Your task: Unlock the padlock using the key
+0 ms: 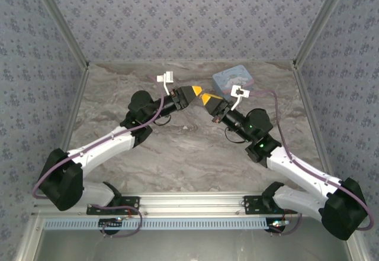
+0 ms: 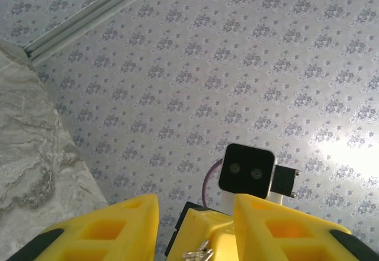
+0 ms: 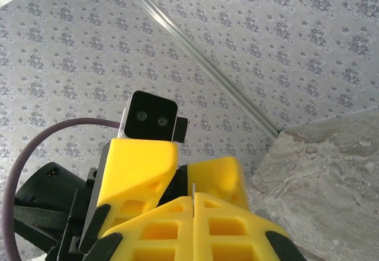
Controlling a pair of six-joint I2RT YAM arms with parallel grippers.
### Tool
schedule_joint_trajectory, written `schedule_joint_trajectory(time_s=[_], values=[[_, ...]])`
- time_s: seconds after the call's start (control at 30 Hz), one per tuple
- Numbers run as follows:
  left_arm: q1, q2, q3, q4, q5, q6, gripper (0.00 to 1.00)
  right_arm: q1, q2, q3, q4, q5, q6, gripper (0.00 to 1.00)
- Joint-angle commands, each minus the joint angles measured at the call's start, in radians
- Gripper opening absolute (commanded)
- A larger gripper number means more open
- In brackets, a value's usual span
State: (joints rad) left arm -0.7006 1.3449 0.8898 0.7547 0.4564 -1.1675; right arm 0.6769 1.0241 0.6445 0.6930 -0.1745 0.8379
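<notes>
Both arms meet above the back middle of the table. My right gripper [image 1: 205, 99] [image 3: 193, 197] is shut on the key: a thin metal edge [image 3: 193, 189] sticks out between its yellow fingers. In the left wrist view silvery key bits [image 2: 198, 253] show on those shut fingers. My left gripper [image 1: 193, 92] [image 2: 195, 205] is open, its yellow fingers [image 2: 121, 225] wide apart with the right gripper's tip pointing into the gap. The two grippers face each other tip to tip. The padlock is hidden or out of view.
A light blue printed tin box [image 1: 233, 79] sits at the back right of the marble table [image 1: 189, 154], just behind the right wrist. Patterned walls close the back and sides. The metal frame rail [image 1: 195, 202] runs along the near edge.
</notes>
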Motion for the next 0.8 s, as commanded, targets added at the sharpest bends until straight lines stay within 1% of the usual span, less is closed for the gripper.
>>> schedule_joint_trajectory(time_s=[0.0,0.07,0.27,0.37,0.53,0.6,0.67,0.77], values=[[-0.002,0.005,0.031,0.009,0.005,0.021,0.38,0.008,-0.004,0.034,0.028,0.019,-0.002,0.02],[-0.003,0.003,0.032,0.011,0.005,0.022,0.37,0.008,-0.002,0.035,0.022,0.019,-0.002,0.02],[-0.003,-0.001,0.032,0.016,0.008,0.024,0.26,0.008,0.001,0.026,0.013,0.035,-0.002,0.02],[-0.003,-0.003,0.032,0.014,0.008,0.027,0.17,0.009,0.001,0.027,-0.002,0.038,-0.002,0.02],[-0.003,-0.012,0.031,-0.003,0.001,0.044,0.00,0.010,-0.003,0.024,-0.034,0.040,0.000,0.04],[-0.003,-0.021,0.033,-0.031,-0.002,0.068,0.00,0.007,-0.008,0.027,-0.063,0.026,-0.010,0.08],[-0.002,-0.040,0.038,-0.088,-0.005,0.119,0.00,0.008,-0.022,0.029,-0.112,0.016,-0.030,0.16],[-0.002,-0.089,0.067,-0.260,-0.011,0.272,0.00,0.004,-0.068,0.019,-0.205,0.016,-0.074,0.26]])
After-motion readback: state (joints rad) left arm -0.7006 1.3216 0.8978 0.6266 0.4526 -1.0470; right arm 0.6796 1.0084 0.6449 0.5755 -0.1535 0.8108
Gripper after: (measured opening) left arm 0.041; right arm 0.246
